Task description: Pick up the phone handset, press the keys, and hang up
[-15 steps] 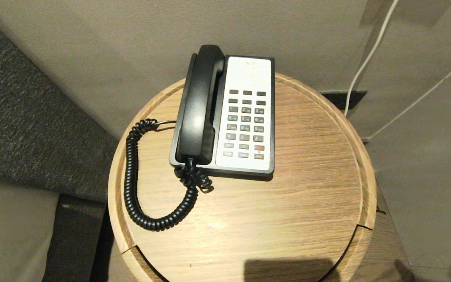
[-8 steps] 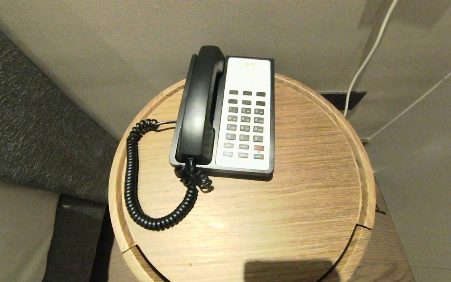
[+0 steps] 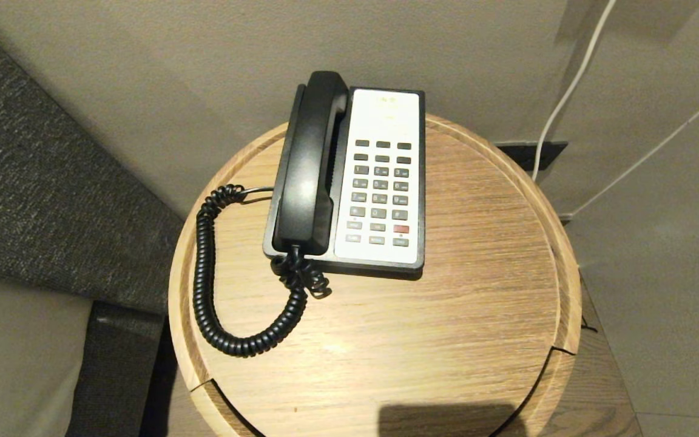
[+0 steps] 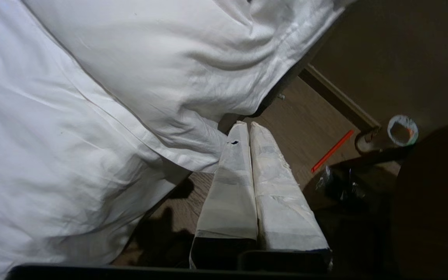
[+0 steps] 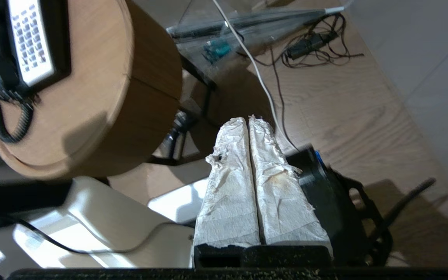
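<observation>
While the handset [image 3: 308, 164] lies seated in the cradle on the left side of the phone base [image 3: 380, 182], neither arm appears in the head view, which shows one round wooden table [image 3: 446, 340] carrying one phone against a beige wall. One black coiled cord [image 3: 210, 291] loops from the handset's near end across the tabletop and back toward the base's left side, and two pale cables [image 3: 568, 91] run along the wall to the right. Only the wrist views show the robot's hands. From the left wrist, the left gripper [image 4: 247, 126] hangs with its two tape-wrapped jaws pressed together on nothing, over a wooden floor beside white bedding [image 4: 91, 97], well away from the phone; one red straw-like stick [image 4: 332, 151] and one small round cup [image 4: 402, 130] lie on the floor there, seen from no other camera. From the right wrist, the right gripper [image 5: 249, 118] also has its two wrapped jaws clenched and empty, held off the table's side and lower than its top, with the phone in the picture's corner, the keypad [image 5: 29, 39] visible, and the handset partly cut off by the edge. That view alone shows the table's drum-shaped side, a tangle of dark wires [image 5: 313, 46] on the floor, and one white cable trailing past the jaws.
</observation>
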Tool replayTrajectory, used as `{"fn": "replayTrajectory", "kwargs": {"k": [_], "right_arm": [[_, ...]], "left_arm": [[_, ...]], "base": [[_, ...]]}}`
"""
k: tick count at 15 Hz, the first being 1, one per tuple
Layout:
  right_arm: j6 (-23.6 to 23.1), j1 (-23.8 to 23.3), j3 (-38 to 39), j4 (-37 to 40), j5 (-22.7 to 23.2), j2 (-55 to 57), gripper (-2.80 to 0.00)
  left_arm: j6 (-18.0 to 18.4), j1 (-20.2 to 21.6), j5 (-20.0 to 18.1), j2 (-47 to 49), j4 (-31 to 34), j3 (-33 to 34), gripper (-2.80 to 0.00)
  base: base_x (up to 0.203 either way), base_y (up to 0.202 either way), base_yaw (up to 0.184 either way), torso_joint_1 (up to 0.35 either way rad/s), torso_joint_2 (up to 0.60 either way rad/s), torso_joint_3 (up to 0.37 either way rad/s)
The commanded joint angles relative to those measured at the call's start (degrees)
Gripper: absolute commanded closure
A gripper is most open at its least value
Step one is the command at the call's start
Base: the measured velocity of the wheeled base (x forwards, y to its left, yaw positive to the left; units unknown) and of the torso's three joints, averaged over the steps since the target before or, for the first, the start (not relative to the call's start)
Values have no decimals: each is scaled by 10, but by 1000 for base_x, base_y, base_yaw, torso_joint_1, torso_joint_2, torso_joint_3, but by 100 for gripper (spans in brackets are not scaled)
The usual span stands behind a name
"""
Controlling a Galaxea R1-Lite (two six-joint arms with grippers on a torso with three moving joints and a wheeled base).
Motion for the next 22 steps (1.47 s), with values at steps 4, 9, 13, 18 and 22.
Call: {"fn": "replayTrajectory", "kwargs": {"k": [4,9,13,18,22], "right_arm": [[-43,0,193,-121,8,-23,0],[-142,0,588,-541,11,-24,0],[-226,0,766,-799,13,-25,0],[-231,0,768,-808,13,-25,0],[-226,0,769,-806,12,-25,0]], "left_arm": [[106,0,-81,-59,-120,135,0],[233,0,-148,-60,-403,389,0],[271,0,-205,-60,-544,508,0],[342,0,-292,-60,-570,537,0],[355,0,-304,-60,-613,558,0]], "base": [[0,0,0,0,0,0],[0,0,0,0,0,0],[0,0,0,0,0,0],[0,0,0,0,0,0],[0,0,0,0,0,0]]}}
